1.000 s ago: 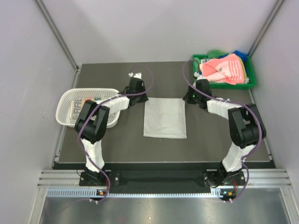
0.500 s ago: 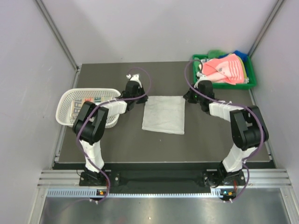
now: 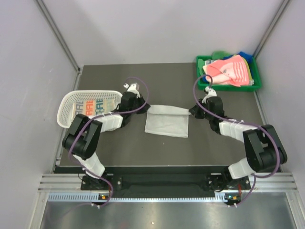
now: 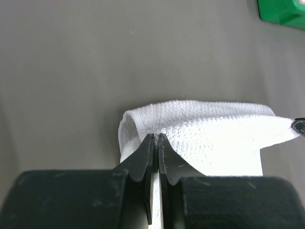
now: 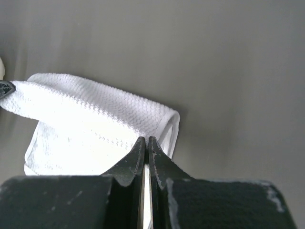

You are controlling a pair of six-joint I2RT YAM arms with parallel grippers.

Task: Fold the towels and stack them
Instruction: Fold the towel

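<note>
- The dark table carries a plain white towel at its middle, between the two arms. The towel's near part lies flat on the surface.
- The towel's far edge is raised off the table and curls back over the flat part, forming a soft rolled fold along the far side.
- The left gripper sits at the far-left corner of the white towel. In the left wrist view its fingers are pressed together with a thin layer of the cloth pinched between them.
- The right gripper sits at the far-right corner. In the right wrist view its fingers are likewise clamped tight on the cloth edge, and the raised edge runs leftward to the other gripper's tip.
- On the left of the table stands a white perforated basket, with a lettered towel lying inside.
- At the far right corner sits a green tray. A pink towel lies on top of its pile, and a blue cloth shows at the far edge behind it.
</note>
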